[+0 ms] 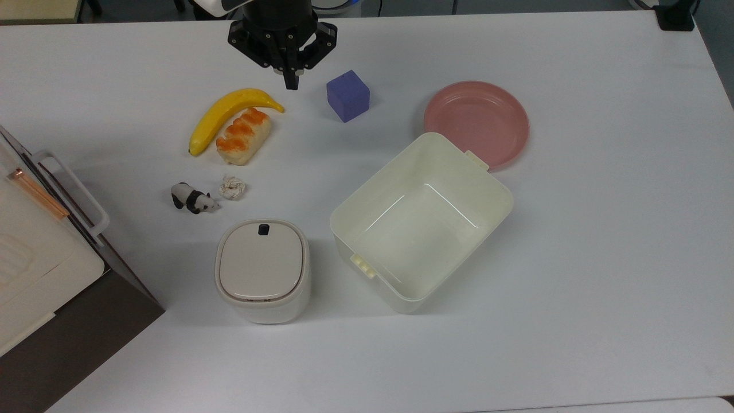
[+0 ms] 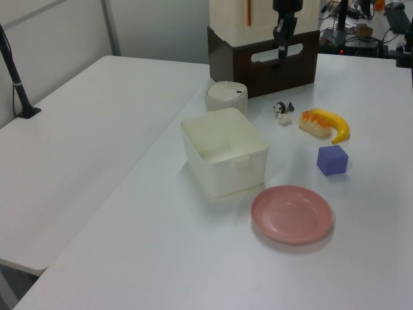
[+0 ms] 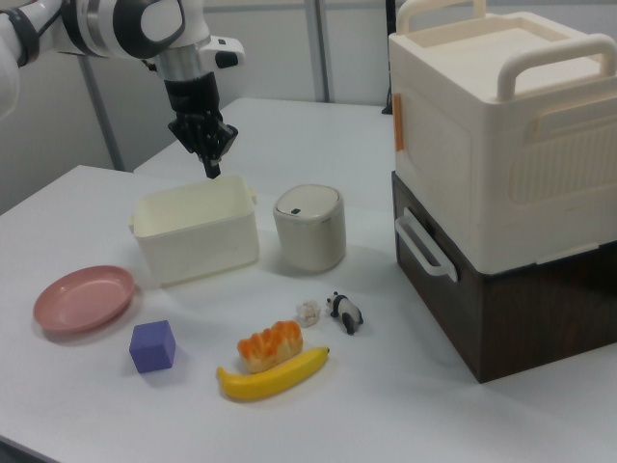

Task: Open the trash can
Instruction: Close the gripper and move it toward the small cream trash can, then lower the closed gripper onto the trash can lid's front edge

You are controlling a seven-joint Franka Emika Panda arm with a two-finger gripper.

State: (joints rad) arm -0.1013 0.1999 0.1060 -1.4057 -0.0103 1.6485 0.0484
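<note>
Your clenched black gripper [image 1: 291, 85] hangs at 12 o'clock, far from the lidded cream plastic trash can [image 1: 263, 271], pinched presumably for poking its black button [image 1: 264, 229].

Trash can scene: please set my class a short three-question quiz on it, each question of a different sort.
1. True or false: the trash can has its lid shut.
2. In the top view, which lies nearest the pincer? A) pink plate B) purple cube C) toy panda
3. Fill in: the black button sits at the lid's edge on the side facing the crumpled ____.

Key: 1 true; 2 B; 3 paper.
</note>
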